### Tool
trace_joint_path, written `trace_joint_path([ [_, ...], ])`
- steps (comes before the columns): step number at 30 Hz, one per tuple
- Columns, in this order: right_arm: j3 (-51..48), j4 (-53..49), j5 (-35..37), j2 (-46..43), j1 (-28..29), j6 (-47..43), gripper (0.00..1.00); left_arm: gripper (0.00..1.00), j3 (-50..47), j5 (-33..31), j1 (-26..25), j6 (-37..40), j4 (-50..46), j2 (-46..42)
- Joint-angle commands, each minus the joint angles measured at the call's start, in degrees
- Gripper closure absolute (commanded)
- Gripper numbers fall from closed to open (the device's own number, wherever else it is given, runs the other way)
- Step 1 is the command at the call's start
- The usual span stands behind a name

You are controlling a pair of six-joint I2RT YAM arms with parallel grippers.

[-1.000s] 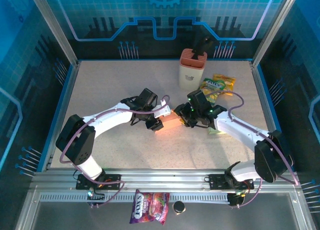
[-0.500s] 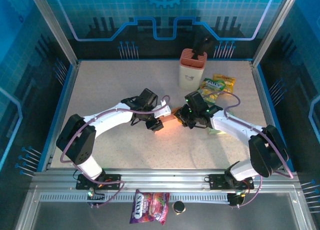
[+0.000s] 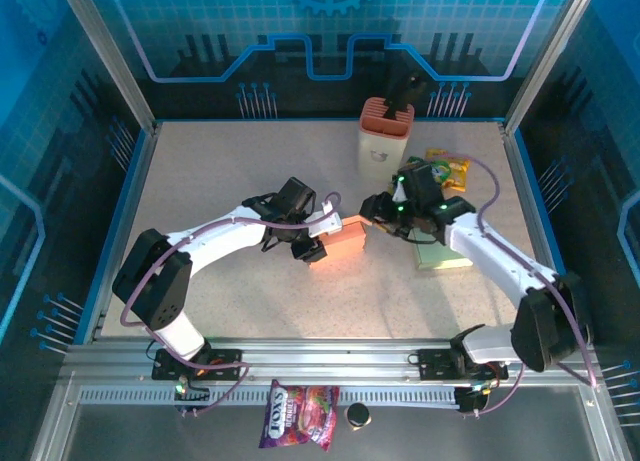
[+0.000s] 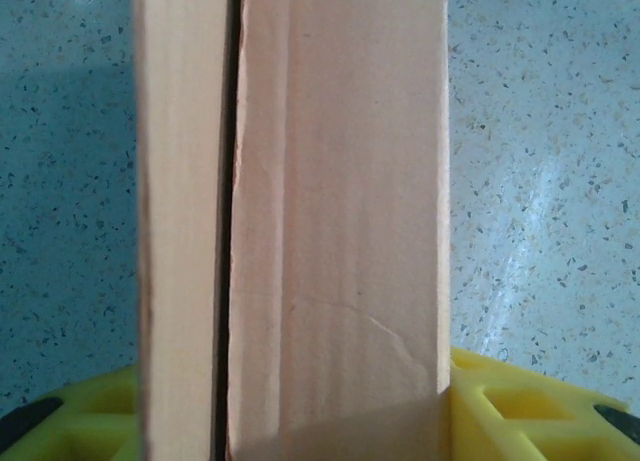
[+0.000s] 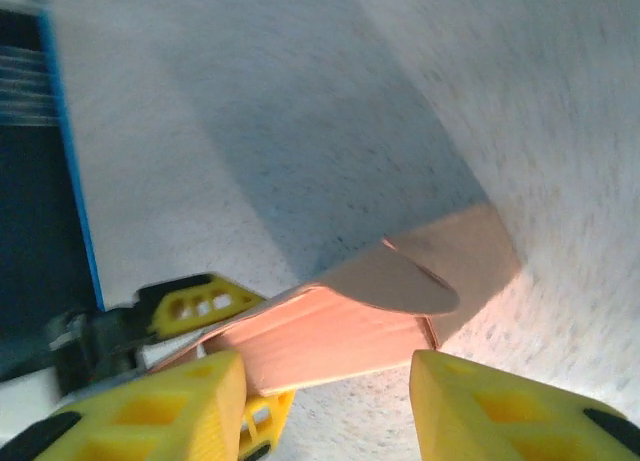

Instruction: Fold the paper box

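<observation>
Paper box [image 3: 343, 243] near the middle of the table [image 3: 220, 171], orange-brown, on the surface or held just over it, hard to tell which, with one end turned toward the right arm. From the right wrist, a rounded tuck flap [image 5: 400, 281] standing loose at that end, not yet pushed in. From the left wrist, a dark seam running lengthwise between two panels, seemingly not fully closed.

Clamped at the other end by the left gripper [image 3: 317, 243], yellow fingers [image 4: 515, 406] pressed against both sides of the cardboard. Just beyond the loose end, the right gripper [image 3: 377, 209], fingers [image 5: 150, 406] parted with nothing between them, hovering near the flap without touching it.

Likely step in hand: tucking that flap. To do it well:
- Keep the left grip firm and steady, to stop any sliding or twisting.
- Bring one right fingertip onto the flap close to its fold line, not its tip.
- Press inward along the box's length — slowly, thin card being easily creased.
- Avoid squeezing the walls harder, for fear of bowing the opening and blocking the tuck.

Farther out, well apart from the box: a pink-topped holder [image 3: 385, 136], snack packets [image 3: 437, 169], and a pale green pad [image 3: 445, 259] beneath the right arm.
</observation>
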Motion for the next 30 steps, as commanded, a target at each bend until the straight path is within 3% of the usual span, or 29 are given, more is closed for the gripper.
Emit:
trace_joint_path([
  [1,1.96,-5.37,-11.53,-2.06,-5.52,-26.52,0.52,0.49,0.26,2.18,0.06,2.82,-2.19,-1.21],
  [5,4.17,-9.49,-16.13,1.31,-8.47,-38.01,0.52,0.49,0.35,2.92,0.42,3.65,-2.99,-1.27],
  [13,6.40,-13.28,-16.83,7.03,-4.51,-49.73,0.54,0.49,0.61,3.29,0.81,3.84,-3.51,-1.18],
  [20,10.22,-15.19,-11.03,12.26,-1.85,-52.50,0.53,0.49,0.86,3.50,0.96,3.72,-3.67,-0.78],
  [30,11.67,-15.62,-2.55,11.99,-0.37,-52.23,0.62,0.49,1.22,3.33,1.00,3.52,-3.66,-0.57],
])
